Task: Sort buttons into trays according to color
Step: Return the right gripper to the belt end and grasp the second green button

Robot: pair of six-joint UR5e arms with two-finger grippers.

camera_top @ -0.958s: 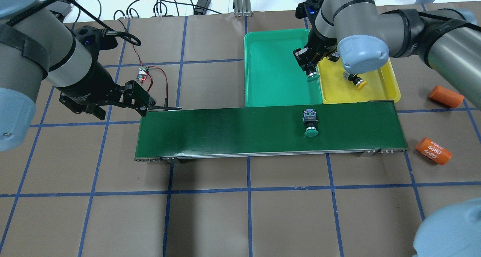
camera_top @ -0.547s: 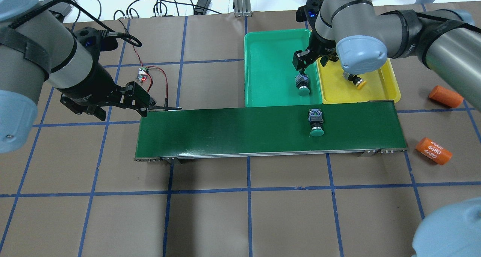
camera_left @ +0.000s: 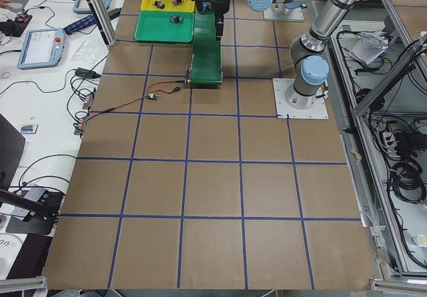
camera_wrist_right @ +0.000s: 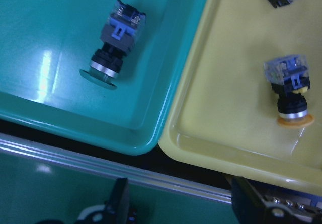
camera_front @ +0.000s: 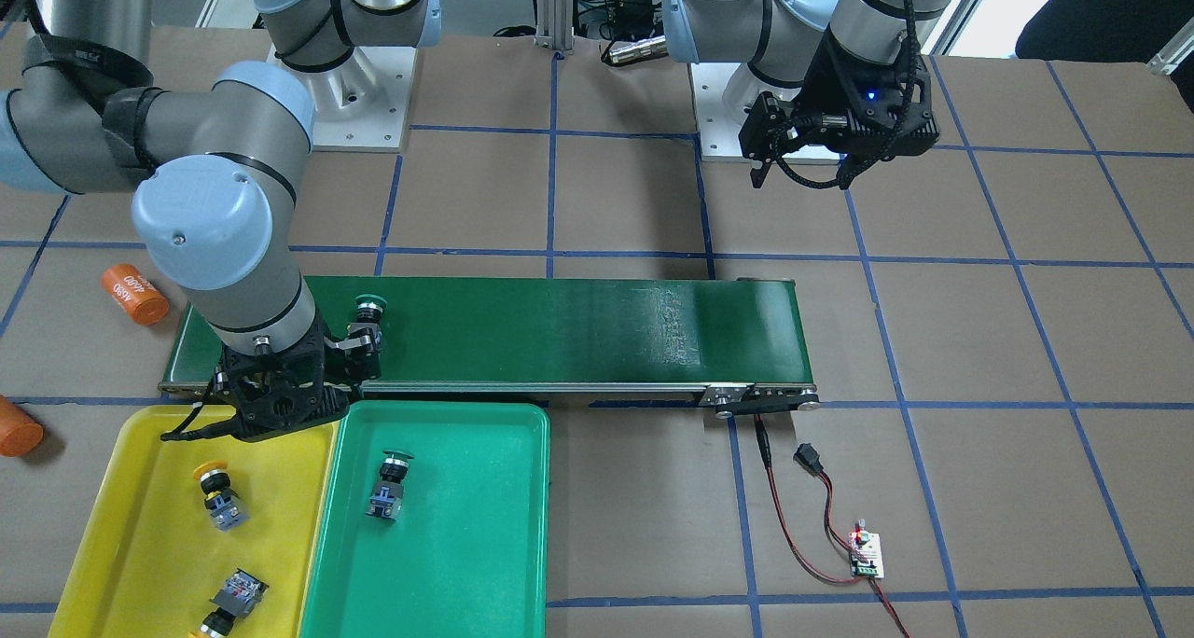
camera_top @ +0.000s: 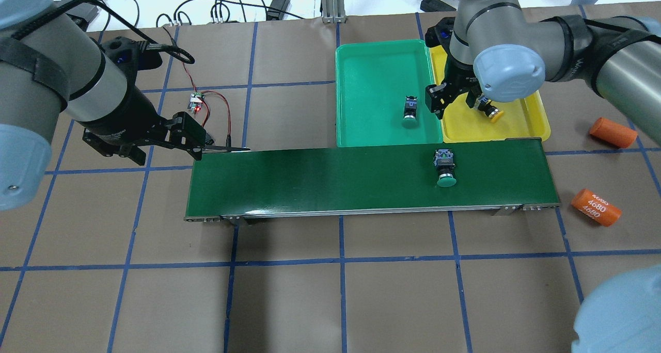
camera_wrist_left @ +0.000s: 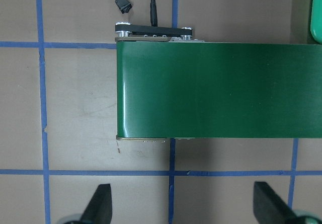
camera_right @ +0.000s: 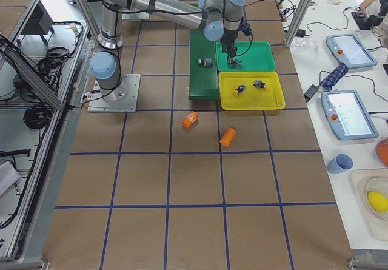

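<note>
Belt is carrying the one unsorted green button just nearside of the right hand, which is hovering wide open, seemingly empty, over the seam between green tray and yellow tray. A second green button is lying in the green tray beside that hand, and the yellow buttons are in the yellow tray on its other side. Likely next step: lowering onto the belt button and closing across its body. Far off, the left hand is idling wide open.

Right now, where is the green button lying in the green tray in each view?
Front-facing: green button, lower left.
Overhead: upper right.
Exterior left: top, far end.
Exterior right: top centre.
Left wrist: not in view.
Right wrist: upper left.
Shared landmark: green tray.
</note>
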